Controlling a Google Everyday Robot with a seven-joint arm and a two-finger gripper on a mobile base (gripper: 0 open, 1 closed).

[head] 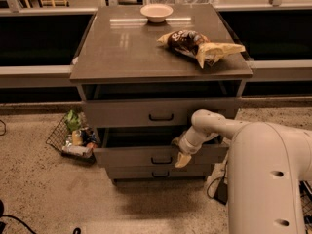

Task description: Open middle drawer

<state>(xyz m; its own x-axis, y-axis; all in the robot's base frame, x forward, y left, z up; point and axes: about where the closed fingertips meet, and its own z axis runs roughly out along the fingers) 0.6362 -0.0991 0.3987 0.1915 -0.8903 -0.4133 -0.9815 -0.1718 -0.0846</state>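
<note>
The middle drawer (131, 156) is the second of three grey-brown fronts in the cabinet, with a small dark bar handle (161, 160) at its centre. It stands pulled out a little, ahead of the bottom drawer (141, 173), with a dark gap above it. My gripper (180, 152) hangs at the end of the white arm, right beside the handle, at the drawer's upper edge. One pale fingertip (182, 160) points down over the drawer front.
The top drawer (131, 113) is taller. The cabinet top (122, 48) bears a white bowl (156, 12) and a chip bag (200, 45). A wire basket of items (73, 135) sits on the floor at the left. My white arm body (268, 179) fills the lower right.
</note>
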